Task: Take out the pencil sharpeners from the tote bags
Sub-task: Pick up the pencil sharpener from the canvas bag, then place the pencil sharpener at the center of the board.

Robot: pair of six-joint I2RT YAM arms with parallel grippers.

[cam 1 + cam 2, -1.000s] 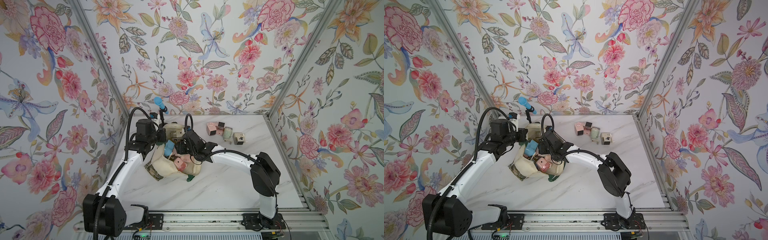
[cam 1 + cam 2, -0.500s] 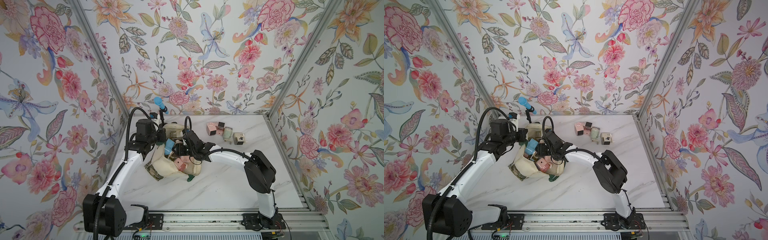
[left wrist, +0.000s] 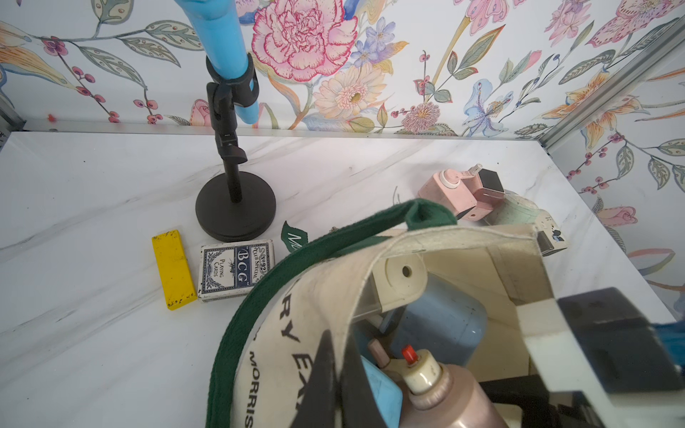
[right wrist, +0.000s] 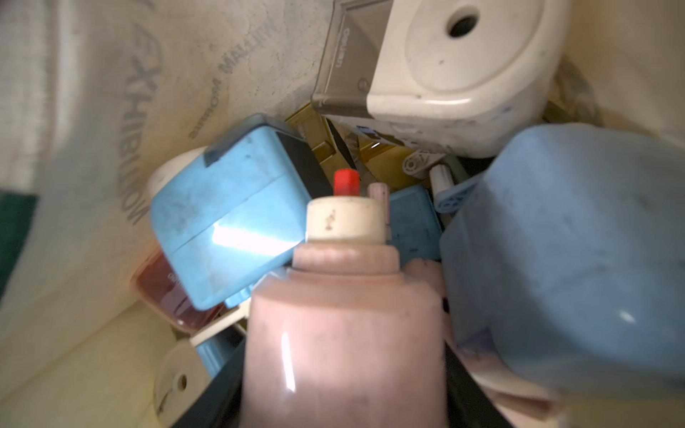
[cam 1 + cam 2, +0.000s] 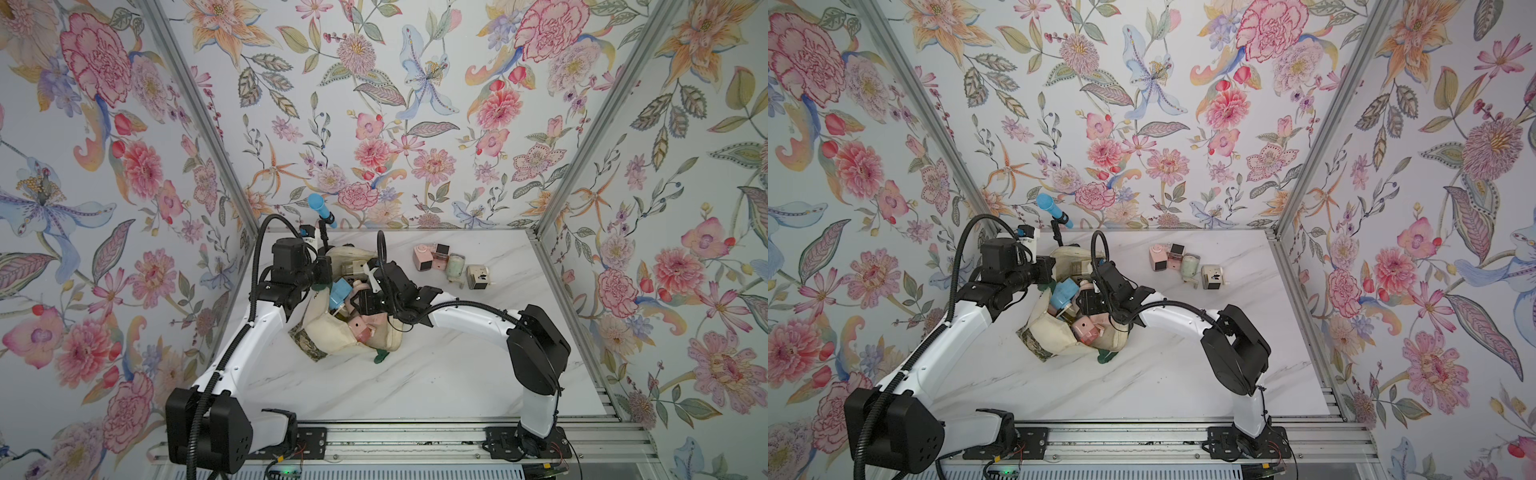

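Observation:
The cream tote bag [image 5: 332,338] [image 5: 1054,332] lies open on the marble table, full of pencil sharpeners. My left gripper [image 3: 328,374] [image 5: 321,286] is shut on the canvas rim and holds the mouth up. My right gripper [image 4: 343,370] [image 5: 357,301] is inside the bag. Its dark fingers press both sides of a pink pencil sharpener [image 4: 344,333] [image 3: 456,400] with a cream cap and a red tip. Blue sharpeners [image 4: 230,229] [image 4: 563,266] and a cream one [image 4: 463,74] crowd around it. Several sharpeners [image 5: 455,266] [image 5: 1187,266] lie outside the bag, at the back right of the table.
A blue microphone on a black stand [image 3: 235,207] [image 5: 321,208] rises at the back left. Beside its base lie a yellow bar [image 3: 173,268] and a card deck [image 3: 236,268]. Floral walls enclose three sides of the table.
My right gripper has pushed a little further into the bag, and its jaws have narrowed onto the pink sharpener. The left gripper has kept its hold on the rim.

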